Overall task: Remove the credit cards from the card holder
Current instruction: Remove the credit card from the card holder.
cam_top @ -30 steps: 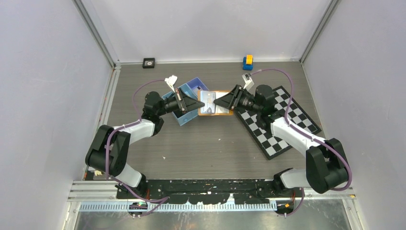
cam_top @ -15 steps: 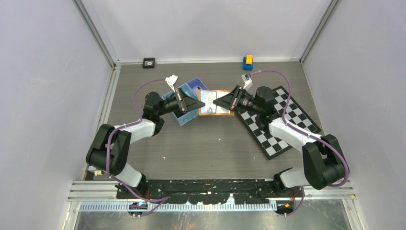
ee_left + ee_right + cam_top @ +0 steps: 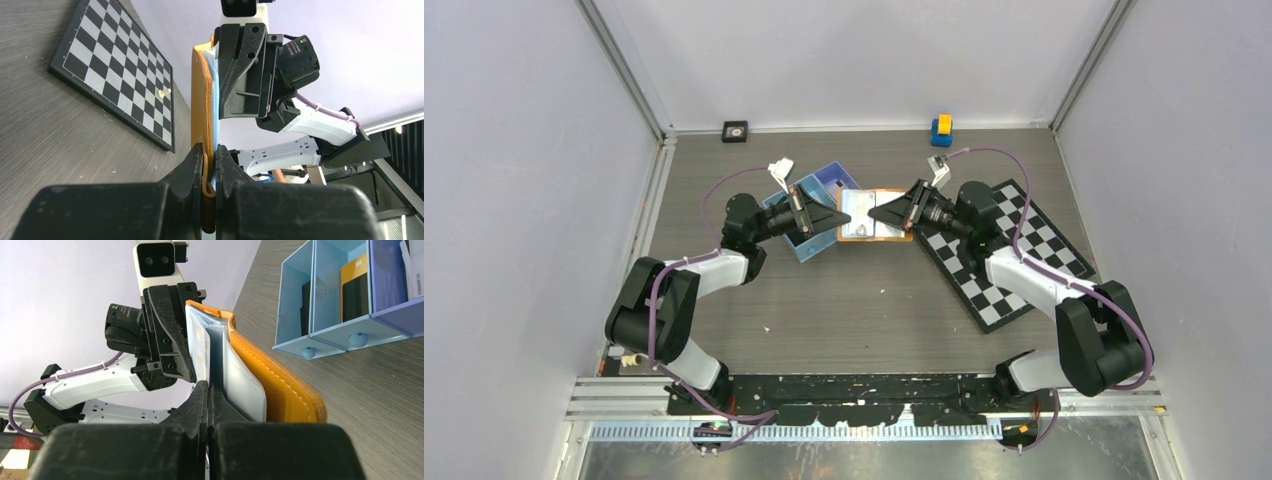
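Pinching from both sides, two grippers meet at the orange card holder [image 3: 876,236], which hangs open between the blue tray [image 3: 827,181] and the checkered board [image 3: 1014,250], near the middle of the table [image 3: 844,300]. The left gripper [image 3: 210,151] is squeezed tight on the orange edge of the holder. The right gripper [image 3: 208,386] is squeezed tight on the edge of one of the pale cards [image 3: 201,352], which is tucked among the clear pockets inside. The holder is held well clear of the table. In the tray, dark things and a yellow one stand in the boxes. A little white chess piece [image 3: 161,92] stands on the board
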`<action>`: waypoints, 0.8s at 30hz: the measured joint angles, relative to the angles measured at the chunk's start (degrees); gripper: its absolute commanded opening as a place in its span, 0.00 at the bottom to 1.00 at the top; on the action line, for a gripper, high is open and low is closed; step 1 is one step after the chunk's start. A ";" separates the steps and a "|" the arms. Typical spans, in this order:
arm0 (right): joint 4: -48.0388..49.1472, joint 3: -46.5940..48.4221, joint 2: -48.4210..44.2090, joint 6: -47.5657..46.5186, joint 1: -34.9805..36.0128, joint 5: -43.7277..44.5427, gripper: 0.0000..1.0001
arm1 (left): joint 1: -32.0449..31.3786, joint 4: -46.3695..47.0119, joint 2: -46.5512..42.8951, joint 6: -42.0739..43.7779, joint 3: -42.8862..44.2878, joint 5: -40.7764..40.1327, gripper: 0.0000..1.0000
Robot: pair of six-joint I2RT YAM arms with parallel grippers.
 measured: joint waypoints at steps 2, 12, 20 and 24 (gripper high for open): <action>-0.79 0.00 0.00 -0.31 -0.02 0.33 0.00 | 0.24 -0.04 0.00 -0.13 -0.55 0.07 0.06; -2.25 0.00 -0.07 -0.50 -1.88 0.66 0.00 | 1.97 0.85 0.00 -1.51 -1.07 -0.09 0.05; -5.86 0.00 -1.14 -2.01 -2.93 2.01 0.01 | 3.69 -3.65 -2.27 1.73 -2.05 -1.88 0.00; -9.70 0.50 -1.66 -4.48 -2.99 2.80 0.01 | 5.03 -12.92 -6.99 7.26 -2.14 -4.76 0.00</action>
